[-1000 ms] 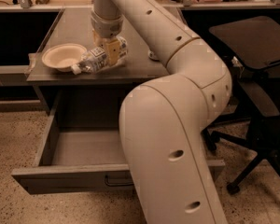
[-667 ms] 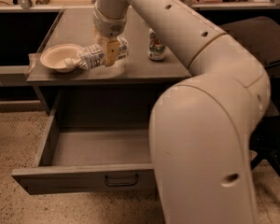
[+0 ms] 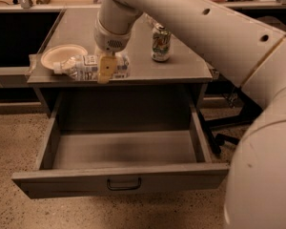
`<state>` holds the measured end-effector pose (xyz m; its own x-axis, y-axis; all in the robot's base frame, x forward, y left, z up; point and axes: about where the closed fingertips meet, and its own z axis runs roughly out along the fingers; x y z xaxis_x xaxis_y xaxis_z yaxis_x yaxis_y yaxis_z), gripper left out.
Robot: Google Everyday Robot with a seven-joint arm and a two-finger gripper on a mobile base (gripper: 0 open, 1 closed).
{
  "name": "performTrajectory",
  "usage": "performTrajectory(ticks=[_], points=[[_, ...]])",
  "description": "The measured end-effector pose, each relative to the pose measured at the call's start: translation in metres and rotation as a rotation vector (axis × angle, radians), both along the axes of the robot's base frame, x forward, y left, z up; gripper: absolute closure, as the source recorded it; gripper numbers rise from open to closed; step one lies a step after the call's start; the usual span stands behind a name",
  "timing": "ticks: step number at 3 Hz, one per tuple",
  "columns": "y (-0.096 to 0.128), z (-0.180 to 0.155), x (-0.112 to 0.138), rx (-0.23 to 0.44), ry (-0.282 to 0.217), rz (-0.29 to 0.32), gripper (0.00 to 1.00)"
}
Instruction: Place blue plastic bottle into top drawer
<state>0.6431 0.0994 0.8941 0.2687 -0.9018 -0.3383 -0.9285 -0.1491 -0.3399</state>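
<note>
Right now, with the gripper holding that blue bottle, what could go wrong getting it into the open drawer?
The gripper sits toward the base end of the blue plastic bottle, so the bottle might tilt in the grip. Its cap is beside the paper bowl, which could get swept off. The soda can stands near the arm.

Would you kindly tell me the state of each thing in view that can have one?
top drawer: pulled open, nothing inside.
blue plastic bottle: held sideways, beside the bowl.
gripper: holding the bottle toward its base end.
soda can: upright on the tabletop.
paper bowl: upright, empty.
</note>
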Motion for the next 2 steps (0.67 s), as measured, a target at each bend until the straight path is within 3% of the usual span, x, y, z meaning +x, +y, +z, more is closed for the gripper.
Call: performTrajectory(ticks=[1, 2], points=[[0.003, -0.052, -0.053, 0.004, 0.181, -0.11, 1.0], [0.009, -0.108, -0.085, 0.003, 0.325, -0.184, 1.0]])
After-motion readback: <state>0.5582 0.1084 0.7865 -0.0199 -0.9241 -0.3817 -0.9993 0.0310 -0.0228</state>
